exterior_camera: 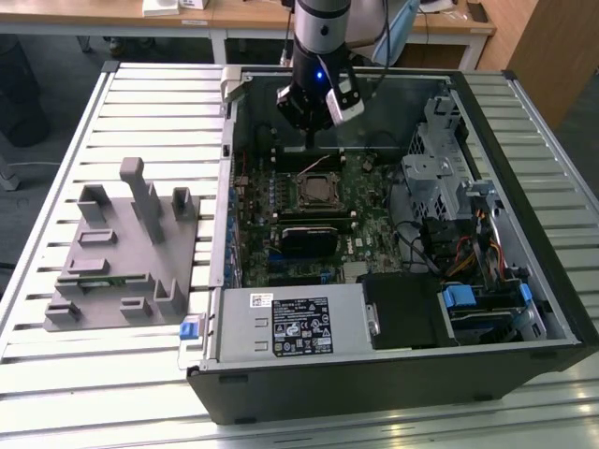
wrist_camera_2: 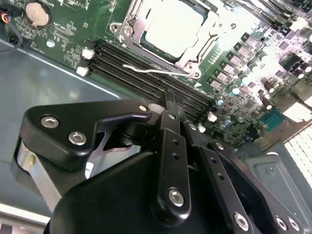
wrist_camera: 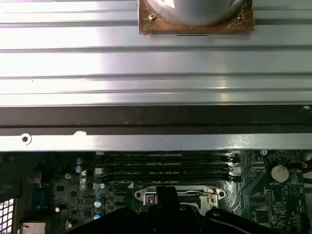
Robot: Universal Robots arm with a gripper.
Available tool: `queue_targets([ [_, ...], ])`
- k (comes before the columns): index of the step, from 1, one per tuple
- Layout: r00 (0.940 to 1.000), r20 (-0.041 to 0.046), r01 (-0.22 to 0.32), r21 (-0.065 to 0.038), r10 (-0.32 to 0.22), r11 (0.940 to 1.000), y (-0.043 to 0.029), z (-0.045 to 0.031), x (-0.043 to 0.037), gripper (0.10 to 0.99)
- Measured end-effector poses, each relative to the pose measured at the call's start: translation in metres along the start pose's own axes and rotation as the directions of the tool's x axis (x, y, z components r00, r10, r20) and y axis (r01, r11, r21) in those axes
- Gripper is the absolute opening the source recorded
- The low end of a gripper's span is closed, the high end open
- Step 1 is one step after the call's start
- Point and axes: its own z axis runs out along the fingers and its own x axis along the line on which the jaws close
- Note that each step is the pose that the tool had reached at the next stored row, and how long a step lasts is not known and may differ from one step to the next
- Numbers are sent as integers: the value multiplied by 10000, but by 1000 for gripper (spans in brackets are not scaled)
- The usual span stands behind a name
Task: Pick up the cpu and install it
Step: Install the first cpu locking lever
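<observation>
Open computer case [exterior_camera: 524, 309] lying on its side on a slatted metal desk [exterior_camera: 56, 159], motherboard [exterior_camera: 365, 201] facing up. Seated flat in its socket near the board's middle, the cpu [exterior_camera: 316, 192], pale silver top upward; square, so no long axis to speak of, edges running in line with the metal socket frame [wrist_camera_2: 192, 61] around it, as seen in the second wrist view [wrist_camera_2: 173, 29]. Hanging just above the board beside the socket, towards the case's far wall in the exterior view, the arm's pincer [exterior_camera: 310, 140], its tips drawn narrow together with nothing between them [wrist_camera_2: 168, 97]. Between pincer and socket, four dark memory slots [wrist_camera_2: 146, 78] lying side by side. White printed label [exterior_camera: 295, 323] stuck on the grey power supply [exterior_camera: 234, 327] at the case's near edge, its print left unread. On the desk to the exterior view's left, close beside the case, a grey parts fixture [exterior_camera: 122, 248] with upright posts.
</observation>
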Motion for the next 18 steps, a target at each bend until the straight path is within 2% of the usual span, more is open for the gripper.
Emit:
queue_targets([
  [4,10000,-2,16,29,-16,10000,-7,39,-13,106],
  [9,9993,-52,358,44,-357,9994,-16,78,-19,106],
  [13,9993,-52,361,184,-360,9992,-20,105,-28,106],
  [18,9993,-53,360,200,-359,9992,-23,142,-108,106],
])
